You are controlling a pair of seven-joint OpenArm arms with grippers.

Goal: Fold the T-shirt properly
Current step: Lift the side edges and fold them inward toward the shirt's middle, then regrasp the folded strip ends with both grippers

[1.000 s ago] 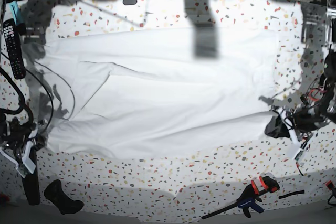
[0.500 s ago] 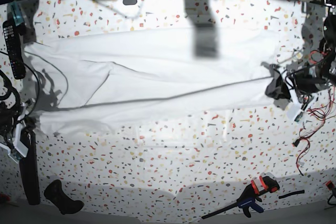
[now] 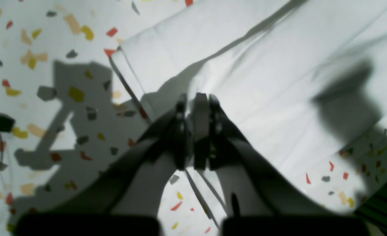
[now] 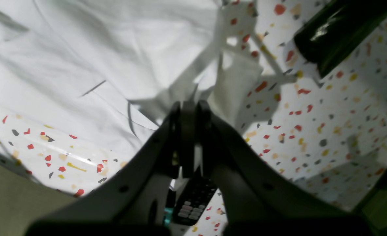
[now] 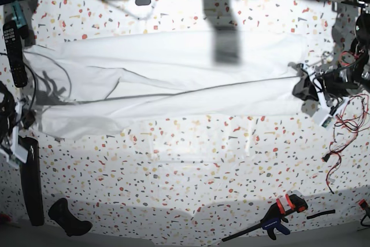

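Across the left wrist view
- Left end effector [image 3: 195, 101]: jaws pressed together, pinching a raised edge of the T-shirt [image 3: 278, 75] right at a corner.
- Cloth: white fabric running up and right from the pinch; a hemmed corner lying flat on the speckled desk [image 3: 32, 32] just beside it.
- Risk: thin bite near the very edge; judged likely to slip out if pulled hard or sideways.

Right wrist view
- Right end effector [image 4: 188, 109]: jaws clamped shut on a bunched bit of the T-shirt [image 4: 82, 49], fabric puckered and lifted at the tips.
- Nearby: remote control [image 4: 193, 200] below the tips; dark glossy cylinder [image 4: 337, 32] at upper right.
- Risk: gathered folds at the pinch could carry a crease into the finished fold; low travel might snag the remote control.

Base view
- T-shirt [image 5: 173, 73]: spread as a long band across the far half of the desk [image 5: 191, 172], near layer doubled over along a lengthwise line.
- Left end effector [image 5: 309, 88]: at the band's right end, holding cloth.
- Right end effector [image 5: 26, 117]: at the left end, partly cut off by the picture's left edge.
- Clutter: remote control [image 5: 14, 53] at far left, clamp [image 5: 277, 215] at the near edge, loose red wires [image 5: 347, 120] at right.
- Risk: uneven motion between the two ends would skew the fold line; wires at right could catch the cloth.
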